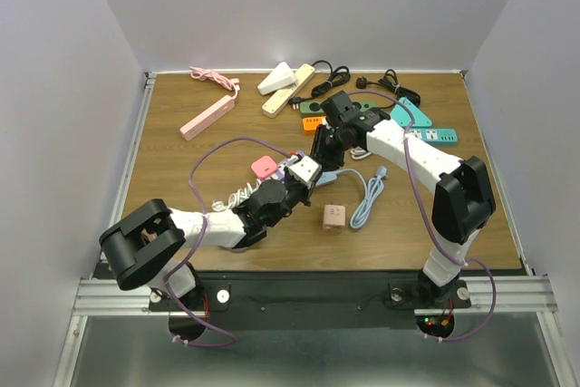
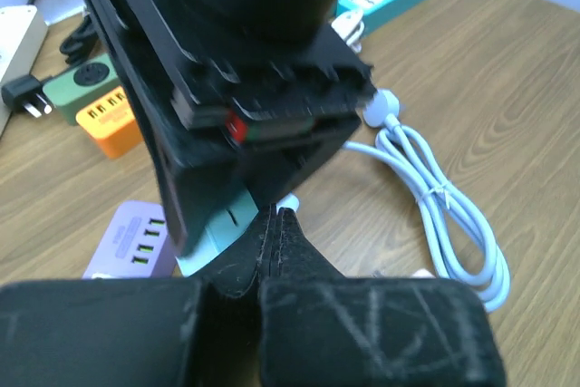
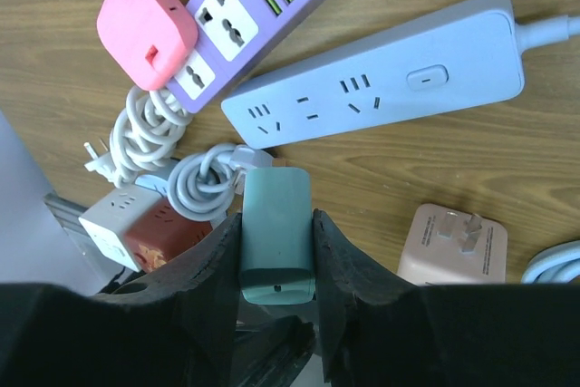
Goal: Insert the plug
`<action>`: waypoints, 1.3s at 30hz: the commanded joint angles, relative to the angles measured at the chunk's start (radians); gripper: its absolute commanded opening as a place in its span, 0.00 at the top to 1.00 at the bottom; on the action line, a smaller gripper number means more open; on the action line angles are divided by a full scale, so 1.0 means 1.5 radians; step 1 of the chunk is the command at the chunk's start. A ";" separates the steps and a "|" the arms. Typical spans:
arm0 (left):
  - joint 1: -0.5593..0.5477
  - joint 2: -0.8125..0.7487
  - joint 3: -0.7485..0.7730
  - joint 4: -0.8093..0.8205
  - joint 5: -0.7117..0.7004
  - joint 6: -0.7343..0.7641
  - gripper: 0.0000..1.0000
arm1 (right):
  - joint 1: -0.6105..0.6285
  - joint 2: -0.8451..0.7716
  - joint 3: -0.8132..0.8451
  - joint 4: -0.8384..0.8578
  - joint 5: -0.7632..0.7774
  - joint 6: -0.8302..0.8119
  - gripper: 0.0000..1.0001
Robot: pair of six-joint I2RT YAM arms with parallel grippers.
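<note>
Nearest, left jaws clenched tip to tip, nothing seen held. Teal rectangular plastic plug (image 3: 276, 242) grasped sidewise by right jaws, poised near end of pale-blue plastic power strip (image 3: 381, 88) on wooden counter (image 3: 435, 178), presumably for socket alignment.

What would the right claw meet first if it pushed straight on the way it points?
Probably the white coiled cord just past the teal plug in the right claw, with the pale blue power strip right behind; depth is unclear.
</note>
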 commanded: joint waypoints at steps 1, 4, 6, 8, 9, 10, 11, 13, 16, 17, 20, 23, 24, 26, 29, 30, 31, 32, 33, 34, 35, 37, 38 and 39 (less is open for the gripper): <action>0.001 -0.013 -0.009 0.053 0.001 -0.007 0.98 | 0.006 -0.024 0.002 0.013 -0.032 0.000 0.92; 0.001 0.003 0.004 0.046 -0.013 -0.008 0.78 | 0.006 -0.025 0.007 0.016 -0.051 0.005 1.00; 0.001 0.006 0.006 0.037 -0.019 -0.007 0.61 | 0.006 -0.028 0.010 0.017 -0.053 0.009 1.00; 0.001 -0.002 -0.002 0.034 -0.028 -0.006 0.53 | 0.004 -0.029 0.011 0.016 -0.057 0.010 0.99; 0.001 -0.013 -0.007 0.034 -0.029 -0.006 0.47 | 0.003 -0.028 0.011 0.015 -0.059 0.009 1.00; 0.001 -0.019 -0.012 0.033 -0.031 -0.006 0.44 | 0.004 -0.027 0.011 0.016 -0.061 0.010 1.00; 0.000 -0.026 -0.022 0.032 -0.031 -0.007 0.38 | 0.003 -0.025 0.010 0.015 -0.061 0.009 1.00; 0.000 -0.047 -0.034 0.023 -0.036 -0.011 0.19 | 0.000 -0.021 0.009 0.014 -0.062 0.008 1.00; 0.000 -0.041 -0.051 0.017 -0.069 -0.008 0.12 | 0.000 -0.016 0.008 0.014 -0.070 0.002 1.00; 0.000 -0.035 -0.048 0.011 -0.081 -0.008 0.12 | -0.001 -0.015 0.005 0.016 -0.065 -0.002 1.00; 0.000 -0.019 -0.049 0.006 -0.108 -0.016 0.12 | 0.000 -0.013 -0.019 0.016 -0.024 -0.015 1.00; 0.000 0.002 -0.048 0.007 -0.129 -0.015 0.12 | -0.001 -0.007 -0.034 0.025 -0.057 -0.022 1.00; 0.000 0.007 -0.047 0.008 -0.134 -0.010 0.12 | -0.001 -0.010 -0.036 0.034 -0.063 -0.015 1.00; 0.000 0.024 -0.045 0.010 -0.150 0.004 0.12 | -0.001 -0.016 -0.026 0.033 -0.063 -0.014 1.00; -0.001 0.027 -0.046 0.012 -0.176 0.022 0.12 | -0.003 -0.022 -0.016 0.029 -0.083 -0.019 0.99; -0.002 0.018 -0.048 0.016 -0.178 0.023 0.12 | -0.003 -0.022 -0.015 0.028 -0.093 -0.019 1.00; -0.002 0.014 -0.050 0.020 -0.173 0.025 0.12 | -0.003 -0.023 -0.016 0.028 -0.104 -0.018 1.00; -0.003 0.011 -0.054 0.025 -0.171 0.029 0.12 | -0.002 -0.024 -0.021 0.028 -0.121 -0.018 1.00; -0.004 0.006 -0.053 0.031 -0.168 0.029 0.12 | -0.002 -0.023 -0.024 0.028 -0.127 -0.019 1.00; -0.005 0.003 -0.053 0.033 -0.160 0.032 0.12 | -0.003 -0.022 -0.027 0.029 -0.130 -0.020 1.00; -0.007 0.004 -0.050 0.033 -0.160 0.034 0.12 | -0.002 -0.021 -0.036 0.028 -0.138 -0.021 1.00; -0.014 0.008 -0.046 0.034 -0.161 0.041 0.12 | -0.003 -0.020 -0.041 0.027 -0.146 -0.023 1.00; -0.015 0.011 -0.043 0.035 -0.160 0.042 0.12 | -0.002 -0.021 -0.044 0.028 -0.158 -0.022 1.00; -0.016 0.014 -0.040 0.035 -0.158 0.046 0.12 | -0.002 -0.023 -0.047 0.028 -0.160 -0.022 1.00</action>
